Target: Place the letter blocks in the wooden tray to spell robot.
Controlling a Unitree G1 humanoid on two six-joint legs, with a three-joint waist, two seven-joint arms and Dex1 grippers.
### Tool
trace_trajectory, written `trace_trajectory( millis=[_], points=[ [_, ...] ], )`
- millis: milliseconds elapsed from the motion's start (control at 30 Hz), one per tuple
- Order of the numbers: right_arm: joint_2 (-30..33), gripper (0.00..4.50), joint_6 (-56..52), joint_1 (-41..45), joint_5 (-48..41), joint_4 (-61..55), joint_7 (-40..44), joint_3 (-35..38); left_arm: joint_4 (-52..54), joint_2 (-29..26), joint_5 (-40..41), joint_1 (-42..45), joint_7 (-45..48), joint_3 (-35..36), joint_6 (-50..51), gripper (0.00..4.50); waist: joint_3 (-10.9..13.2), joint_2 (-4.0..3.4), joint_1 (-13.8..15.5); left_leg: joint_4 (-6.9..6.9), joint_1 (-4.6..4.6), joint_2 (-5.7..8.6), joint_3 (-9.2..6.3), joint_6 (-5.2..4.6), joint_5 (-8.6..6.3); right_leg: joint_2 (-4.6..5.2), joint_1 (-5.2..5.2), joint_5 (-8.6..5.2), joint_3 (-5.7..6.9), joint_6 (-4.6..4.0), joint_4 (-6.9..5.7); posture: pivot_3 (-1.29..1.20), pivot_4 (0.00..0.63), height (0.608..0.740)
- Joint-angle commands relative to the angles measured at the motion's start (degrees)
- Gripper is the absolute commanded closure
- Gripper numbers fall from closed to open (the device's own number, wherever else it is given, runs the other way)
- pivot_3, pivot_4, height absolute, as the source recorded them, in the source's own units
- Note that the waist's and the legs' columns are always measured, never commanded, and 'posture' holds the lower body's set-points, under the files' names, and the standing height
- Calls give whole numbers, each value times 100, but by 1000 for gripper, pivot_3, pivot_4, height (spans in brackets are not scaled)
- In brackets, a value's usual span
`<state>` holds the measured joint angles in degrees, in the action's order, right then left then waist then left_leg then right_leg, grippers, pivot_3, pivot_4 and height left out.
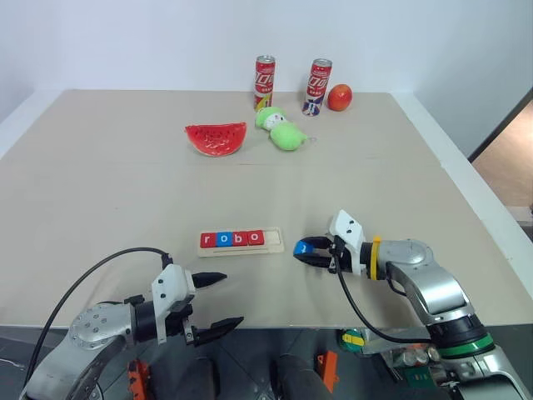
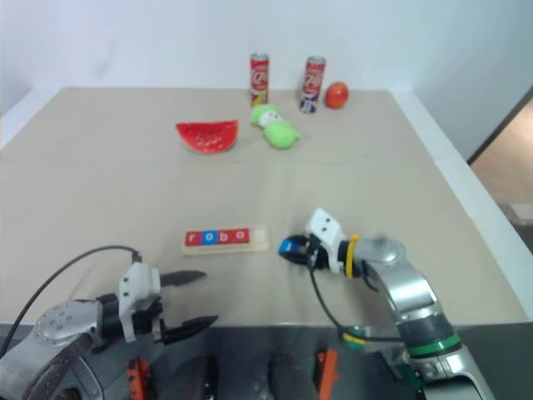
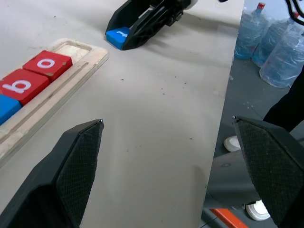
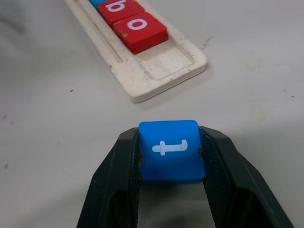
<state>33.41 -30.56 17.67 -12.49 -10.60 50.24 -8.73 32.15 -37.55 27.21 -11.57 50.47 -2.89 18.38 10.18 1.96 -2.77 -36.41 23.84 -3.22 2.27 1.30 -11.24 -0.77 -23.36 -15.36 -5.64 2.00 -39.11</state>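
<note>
Two cans [image 1: 265, 81], a red fruit, watermelon slice [image 1: 216, 137], green plush [image 1: 283, 130].

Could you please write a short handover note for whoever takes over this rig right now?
Right gripper: shut on the blue t block, just off the open end of the wooden tray, near the table.
Left gripper: open and holding nothing, near the table's front edge, short of the tray.
Done: four blocks sit in the tray's groove, reading r, o, b, o: red r, blue o, red b, red o.
Left: the last slot, beside the red o, is free. Set the t block into it to finish the word, then release.
</note>
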Motion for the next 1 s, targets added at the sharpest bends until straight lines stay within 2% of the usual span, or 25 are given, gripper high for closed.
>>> trace_trajectory(
  millis=[33,133,333,500,800,867,1000],
  points=[
    [-371,3280,-911,-123,81,-931,-1019,175,178,-24,-22,-30,-7,80,-124,0,0,0,-7,0,1,-2,0,0,0,-1,-2,0,0,-1,0,0,150,740],
    [-866,3280,-1713,-34,117,-1297,-1833,306,176,-16,-26,-35,-20,90,-119,0,0,0,-9,-1,0,-5,0,1,0,-1,-5,1,-1,-11,0,0,150,740],
    [-1392,3280,-2373,46,508,-1423,-3084,534,173,-28,-45,-11,-13,74,-119,0,-1,2,-6,-2,4,7,2,6,3,9,-6,-7,-10,-18,1,0,150,740],
    [-1506,3280,-2579,-73,572,-1541,-3431,604,149,-2,-30,25,-39,63,-86,0,-2,3,-6,-1,23,14,0,6,3,11,-14,-13,-5,-5,3,0,150,740],
    [-2561,3280,-2898,50,644,-1567,-4367,660,137,29,-82,48,-41,8,-134,0,-5,2,-23,0,22,-4,-7,6,3,-4,-19,-4,5,-19,2,0,150,740],
    [-2667,2231,-2956,19,616,-1607,-4417,682,133,38,-87,48,-32,3,-152,0,-5,3,-23,0,23,-4,-5,6,4,-2,-19,-5,4,-21,2,0,150,740],
    [-2608,898,-2990,37,566,-1799,-4304,679,103,95,-83,83,-35,24,-225,0,-5,2,-24,0,26,-1,-4,6,4,5,-19,-8,2,-16,3,0,150,740]
  ],
)
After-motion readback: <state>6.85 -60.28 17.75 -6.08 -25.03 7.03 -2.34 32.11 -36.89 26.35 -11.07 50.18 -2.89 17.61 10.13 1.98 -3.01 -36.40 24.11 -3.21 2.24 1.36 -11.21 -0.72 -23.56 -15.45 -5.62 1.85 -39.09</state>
